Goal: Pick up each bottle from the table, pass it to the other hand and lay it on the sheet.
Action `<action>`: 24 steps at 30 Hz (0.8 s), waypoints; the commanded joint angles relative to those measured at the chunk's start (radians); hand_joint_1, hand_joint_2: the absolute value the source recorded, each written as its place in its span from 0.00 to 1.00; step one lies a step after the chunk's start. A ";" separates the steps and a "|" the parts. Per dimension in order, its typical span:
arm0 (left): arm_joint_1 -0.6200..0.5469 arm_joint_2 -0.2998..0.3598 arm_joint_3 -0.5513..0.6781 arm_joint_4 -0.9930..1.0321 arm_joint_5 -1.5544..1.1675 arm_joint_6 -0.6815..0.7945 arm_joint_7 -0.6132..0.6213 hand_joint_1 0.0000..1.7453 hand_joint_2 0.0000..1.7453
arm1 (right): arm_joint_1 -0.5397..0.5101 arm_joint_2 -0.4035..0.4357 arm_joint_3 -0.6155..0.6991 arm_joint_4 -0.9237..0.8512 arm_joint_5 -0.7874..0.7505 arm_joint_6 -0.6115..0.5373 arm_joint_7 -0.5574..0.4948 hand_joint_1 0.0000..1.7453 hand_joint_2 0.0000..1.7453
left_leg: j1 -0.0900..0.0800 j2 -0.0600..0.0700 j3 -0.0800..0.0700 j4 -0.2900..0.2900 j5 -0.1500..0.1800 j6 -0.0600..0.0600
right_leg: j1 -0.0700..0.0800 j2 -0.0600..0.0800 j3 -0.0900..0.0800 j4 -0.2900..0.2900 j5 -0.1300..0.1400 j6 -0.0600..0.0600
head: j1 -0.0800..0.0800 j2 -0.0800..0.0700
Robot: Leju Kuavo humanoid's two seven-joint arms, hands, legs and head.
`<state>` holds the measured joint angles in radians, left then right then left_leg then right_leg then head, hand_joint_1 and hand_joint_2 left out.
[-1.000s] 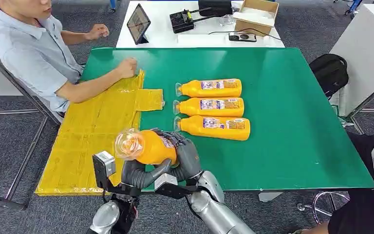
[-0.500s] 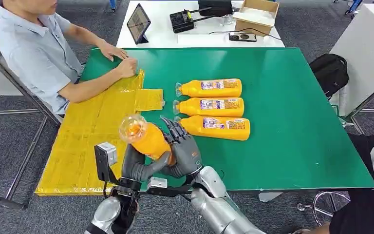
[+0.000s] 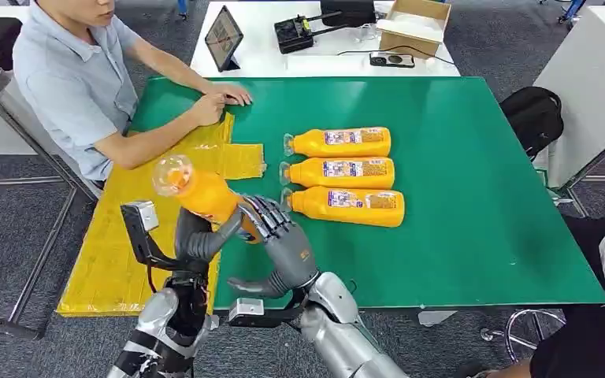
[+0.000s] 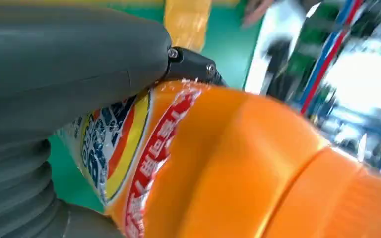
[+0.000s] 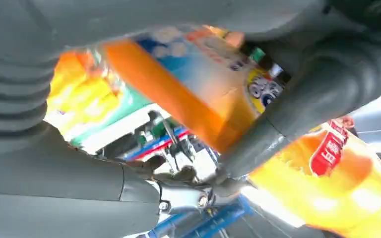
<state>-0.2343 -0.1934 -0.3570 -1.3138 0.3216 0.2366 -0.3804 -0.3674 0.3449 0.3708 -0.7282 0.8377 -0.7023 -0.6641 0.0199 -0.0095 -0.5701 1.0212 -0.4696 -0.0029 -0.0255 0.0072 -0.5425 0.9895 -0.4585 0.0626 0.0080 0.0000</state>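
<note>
Left robot hand has carried bottle toward sheet.

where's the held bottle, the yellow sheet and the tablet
held bottle [image 3: 205,197], head view, on its orange body above the left hand
yellow sheet [image 3: 138,209], head view, on its bare middle
tablet [image 3: 223,35], head view, on its dark screen

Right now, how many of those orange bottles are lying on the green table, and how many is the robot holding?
Lying on the green table: 3 orange bottles
Held in the left hand: 1 bottle
Total: 4 bottles
</note>
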 commanded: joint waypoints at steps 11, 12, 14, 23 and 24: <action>-0.048 0.036 0.242 -0.121 -0.308 -0.135 -0.163 0.00 1.00 | 0.295 -0.245 0.330 -0.818 -0.415 0.004 -0.034 0.00 1.00 | 0.002 0.001 -0.001 0.001 0.002 0.000 | 0.002 -0.001 -0.001 0.001 0.003 -0.005 | 0.000 0.000; -0.048 0.036 0.242 -0.121 -0.308 -0.135 -0.163 0.00 1.00 | 0.295 -0.245 0.330 -0.818 -0.415 0.004 -0.034 0.00 1.00 | 0.002 0.001 -0.001 0.001 0.003 0.000 | 0.003 -0.001 -0.001 0.001 0.004 -0.006 | 0.000 0.000; -0.042 0.035 0.243 -0.130 -0.288 -0.136 -0.161 0.00 1.00 | 0.303 -0.244 0.318 -0.824 -0.402 0.004 -0.034 0.00 1.00 | 0.002 -0.001 -0.001 0.001 0.003 0.000 | 0.002 -0.002 -0.001 0.001 0.003 -0.005 | 0.000 0.000; -0.037 0.036 0.242 -0.137 -0.273 -0.136 -0.158 0.00 1.00 | 0.309 -0.244 0.307 -0.829 -0.386 0.004 -0.034 0.00 1.00 | 0.002 -0.001 -0.001 0.001 0.003 0.000 | 0.003 -0.002 0.000 0.001 0.003 -0.005 | 0.000 0.000; -0.037 0.036 0.242 -0.137 -0.273 -0.136 -0.158 0.00 1.00 | 0.309 -0.244 0.307 -0.829 -0.386 0.004 -0.034 0.00 1.00 | 0.002 -0.001 -0.002 0.001 0.003 0.000 | 0.003 -0.002 0.000 0.000 0.003 -0.005 | 0.001 0.000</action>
<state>-0.7533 -0.0531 -0.2696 -0.7280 -0.7963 0.4718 -0.1592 -0.3527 0.3102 0.6413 -0.8136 0.4707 -0.6646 -0.6645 0.0209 -0.0088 -0.5704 1.0213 -0.4670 -0.0041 -0.0240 0.0074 -0.5427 0.9902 -0.4562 0.0600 0.0091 0.0000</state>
